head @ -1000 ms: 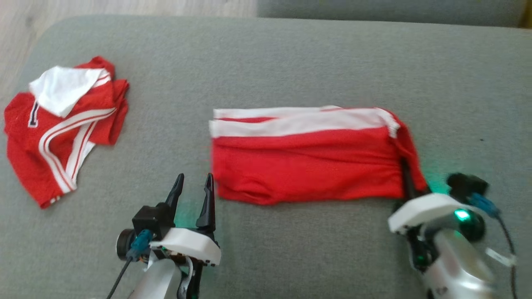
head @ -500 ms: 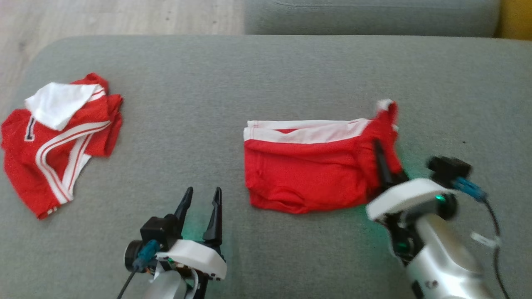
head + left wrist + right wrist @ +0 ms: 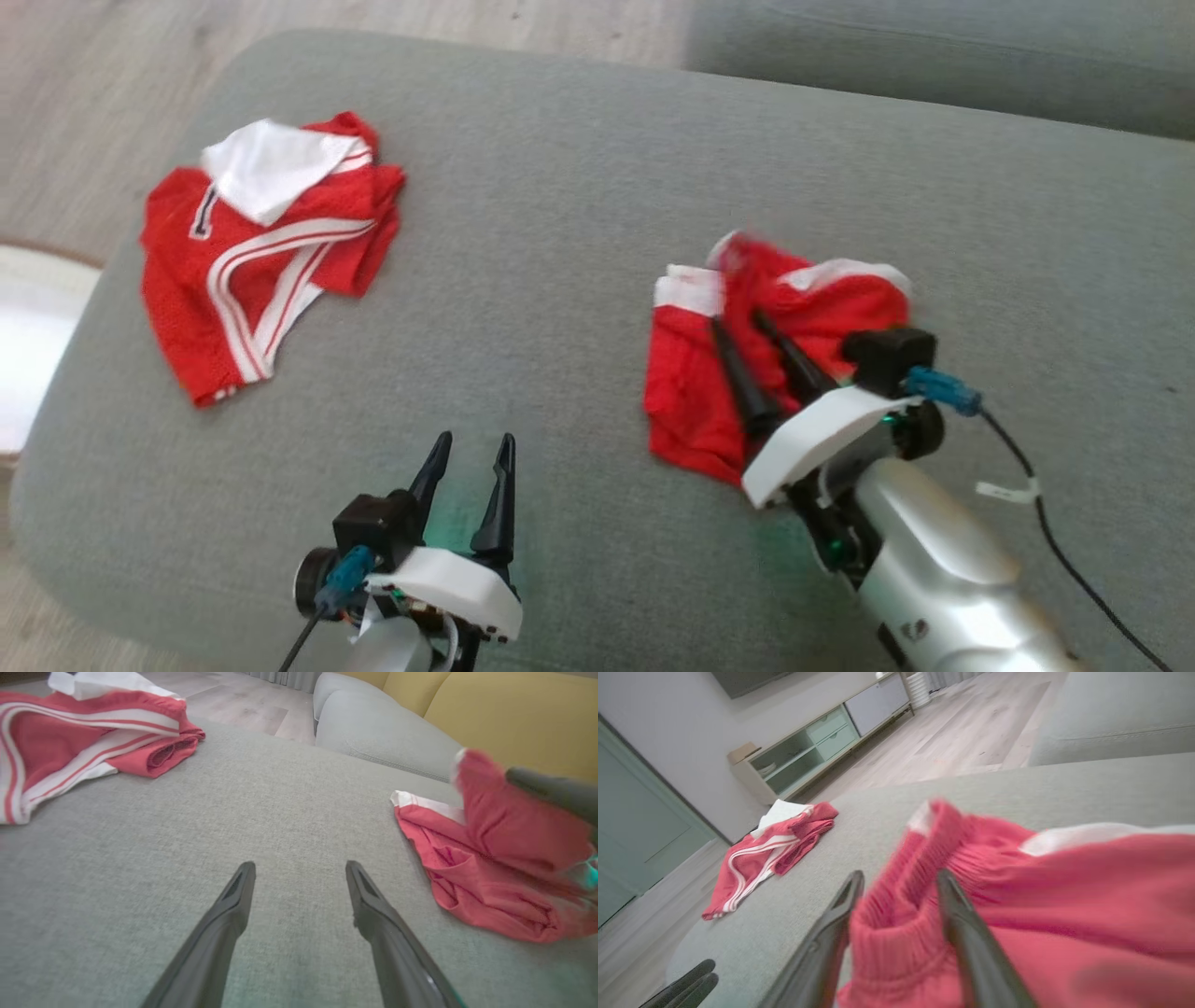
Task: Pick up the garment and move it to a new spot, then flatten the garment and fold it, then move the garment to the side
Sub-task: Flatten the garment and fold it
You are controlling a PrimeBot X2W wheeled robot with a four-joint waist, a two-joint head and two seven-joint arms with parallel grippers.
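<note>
The garment (image 3: 686, 401) is a pair of red shorts with a white side stripe, folded over on itself on the grey cushion (image 3: 560, 233). My right gripper (image 3: 736, 319) lies over its top layer, fingers pointing up-left. In the right wrist view the fingers of the right gripper (image 3: 900, 875) stand apart, with the blurred red elastic waistband (image 3: 896, 924) bunched loosely between them. My left gripper (image 3: 475, 439) is open and holds nothing, low on bare cushion to the left of the garment (image 3: 490, 891). Its fingers (image 3: 236, 905) point up over grey fabric.
A second red garment with white stripes and a white patch (image 3: 271, 243) lies crumpled at the cushion's far left corner. Wood floor lies beyond the rounded left edge. Another grey cushion (image 3: 934, 56) sits behind. My right arm's black cable (image 3: 1046, 532) trails over the cushion.
The head camera has shifted. My right gripper carried the shorts' right end leftward over the rest, halving their width, and its fingers have parted. The left gripper stayed open in place.
</note>
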